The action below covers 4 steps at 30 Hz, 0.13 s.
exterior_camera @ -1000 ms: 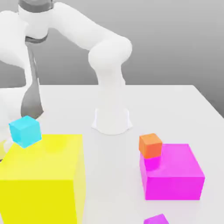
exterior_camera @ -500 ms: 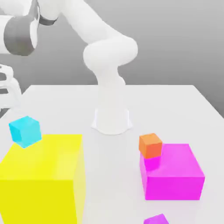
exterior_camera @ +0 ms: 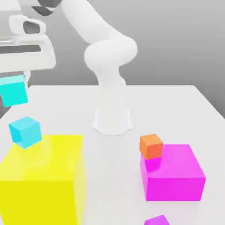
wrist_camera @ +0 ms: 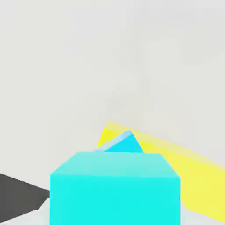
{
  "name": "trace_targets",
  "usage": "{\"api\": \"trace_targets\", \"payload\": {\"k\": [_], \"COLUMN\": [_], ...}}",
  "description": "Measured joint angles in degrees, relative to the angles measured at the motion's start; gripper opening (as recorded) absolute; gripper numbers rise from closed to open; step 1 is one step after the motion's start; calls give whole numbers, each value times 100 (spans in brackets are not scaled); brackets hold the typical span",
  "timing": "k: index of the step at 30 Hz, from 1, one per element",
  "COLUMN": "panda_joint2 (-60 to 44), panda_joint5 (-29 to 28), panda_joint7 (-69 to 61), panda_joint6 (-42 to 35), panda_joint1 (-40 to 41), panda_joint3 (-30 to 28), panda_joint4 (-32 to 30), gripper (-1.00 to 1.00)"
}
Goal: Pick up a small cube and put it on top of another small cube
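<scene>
The small cube [exterior_camera: 13, 90], plain turquoise, hangs in the air at the exterior view's upper left, well above the table. My gripper [exterior_camera: 14, 86] is shut on it, with the white hand [exterior_camera: 27, 49] just above. The same small cube [wrist_camera: 115, 188] looms large and close in the hand view. A lighter sky-blue small cube [exterior_camera: 25, 132] rests lower down, at the far corner of the big yellow block [exterior_camera: 44, 180]. From the hand, this sky-blue cube [wrist_camera: 124, 144] peeks out just beyond the held one, against the yellow block [wrist_camera: 193, 176].
A small orange cube [exterior_camera: 151, 146] sits at the far left corner of a magenta block [exterior_camera: 175, 173] on the exterior view's right. Another magenta piece [exterior_camera: 157, 220] shows at the bottom edge. The arm's white base [exterior_camera: 112, 118] stands mid-table on the white tabletop [exterior_camera: 176, 105].
The hand has risen at the exterior view's left, bringing the turquoise cube up into sight. The sky-blue, orange and other blocks have not moved.
</scene>
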<state>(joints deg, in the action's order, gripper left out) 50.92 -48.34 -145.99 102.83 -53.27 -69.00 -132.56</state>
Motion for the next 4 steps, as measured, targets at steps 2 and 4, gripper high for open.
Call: {"api": "trace_targets", "payload": {"k": [2, 4], "panda_joint2": [8, 8], "panda_joint5": [-185, -186], "panda_joint7": [79, 79], "panda_joint6": [255, 255], "panda_joint1": [-47, -47], "panda_joint3": [-251, -251], "panda_joint4": [-191, -191], "gripper": [100, 100]}}
